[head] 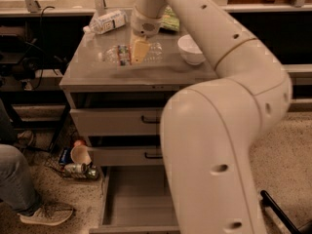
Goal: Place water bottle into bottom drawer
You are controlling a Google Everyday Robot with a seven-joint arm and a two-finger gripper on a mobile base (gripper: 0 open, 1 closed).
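Gripper point(138, 51) low over bottle point(117, 55), which it holds just above cabinet top point(92, 74); grip state: holding. Bottom drawer point(136, 199) open. Bowl point(191, 49) to bottle's rt.

No text can be read; neither on the water bottle point(113, 55) over the middle of the bench point(92, 73), in the gripper point(138, 51), nor on the white-labelled bottle point(105, 22) at its back-left corner.
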